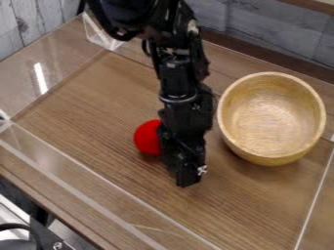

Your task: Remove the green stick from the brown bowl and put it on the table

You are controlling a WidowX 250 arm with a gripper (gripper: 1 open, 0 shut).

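The brown bowl [229,112] stands at the right of the table [92,107], and its inside shows nothing but bare wood. My black gripper [190,176] points down just left of the bowl, with its tip close to the tabletop. It stands against the right side of a red ball [148,138]. The green stick is hidden from this view; the arm covers the spot beside the ball. How wide the jaws stand does not show from this angle.
Low clear acrylic walls [39,73] edge the table on the left, front and right. The arm [163,39] reaches in from the back left. Bare wood lies left of and in front of the ball.
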